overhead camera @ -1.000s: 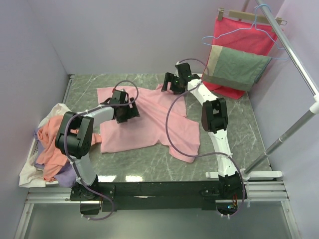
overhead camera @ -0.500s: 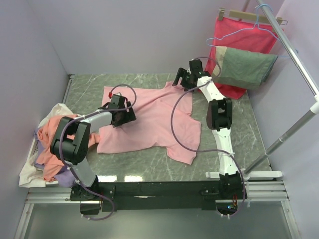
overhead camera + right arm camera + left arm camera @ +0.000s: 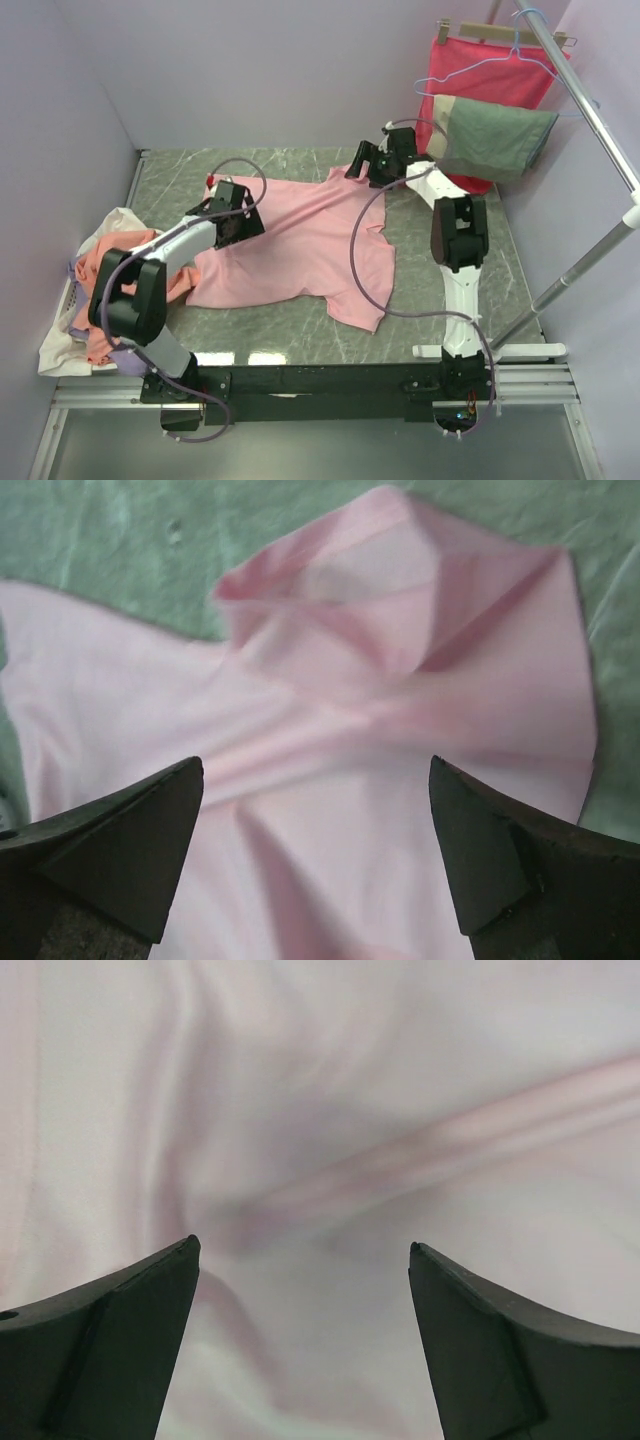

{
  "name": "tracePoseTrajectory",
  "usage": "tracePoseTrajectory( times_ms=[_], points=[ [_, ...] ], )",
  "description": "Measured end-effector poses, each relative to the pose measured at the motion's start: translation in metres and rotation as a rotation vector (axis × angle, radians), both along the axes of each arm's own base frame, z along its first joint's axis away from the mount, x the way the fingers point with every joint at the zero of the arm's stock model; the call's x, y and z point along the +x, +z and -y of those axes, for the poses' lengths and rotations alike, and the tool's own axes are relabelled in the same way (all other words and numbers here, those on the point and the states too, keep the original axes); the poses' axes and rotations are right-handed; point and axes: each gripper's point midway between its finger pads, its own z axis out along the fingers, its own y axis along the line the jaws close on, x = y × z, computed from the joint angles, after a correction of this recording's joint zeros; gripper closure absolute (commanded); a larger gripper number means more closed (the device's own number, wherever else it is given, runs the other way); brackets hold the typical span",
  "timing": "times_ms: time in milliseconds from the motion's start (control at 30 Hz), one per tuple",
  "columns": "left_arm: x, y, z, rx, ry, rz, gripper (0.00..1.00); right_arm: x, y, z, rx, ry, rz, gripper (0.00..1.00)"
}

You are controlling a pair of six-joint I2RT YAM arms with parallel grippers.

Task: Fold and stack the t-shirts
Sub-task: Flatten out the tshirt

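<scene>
The marble counter [image 3: 520,250] carries the pink t-shirt [image 3: 310,245], spread mostly flat but rumpled, apparently laid out for folding. Left of that shirt, a heap of other t-shirts [image 3: 95,300] waits its turn. The left claw [image 3: 300,1250] hovers spread over the shirt's far left part and the right claw [image 3: 315,765] spread over its folded-over far right corner. Both are empty, likely poised to pinch and straighten.
</scene>
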Motion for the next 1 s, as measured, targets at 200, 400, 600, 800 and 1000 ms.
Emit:
tracePoseTrajectory(
  times_ms=[200,400,600,800,1000],
  points=[
    [-0.002,0.066,0.007,-0.062,-0.014,0.158,0.10,-0.052,0.091,-0.029,0.026,0.097,0.150,0.00],
    [-0.044,0.041,0.001,-0.079,-0.004,0.097,0.10,-0.131,0.091,-0.075,0.023,0.241,0.143,0.00],
    [-0.092,-0.008,-0.013,-0.056,0.037,-0.055,0.10,-0.227,-0.024,-0.066,-0.087,0.281,-0.157,0.00],
    [-0.099,-0.015,-0.020,-0.044,0.088,-0.073,0.10,-0.231,-0.034,-0.041,-0.153,0.198,-0.171,0.00],
    [-0.108,-0.026,-0.027,-0.018,0.140,-0.121,0.10,-0.249,-0.044,-0.027,-0.197,0.174,-0.216,0.00]
  ],
)
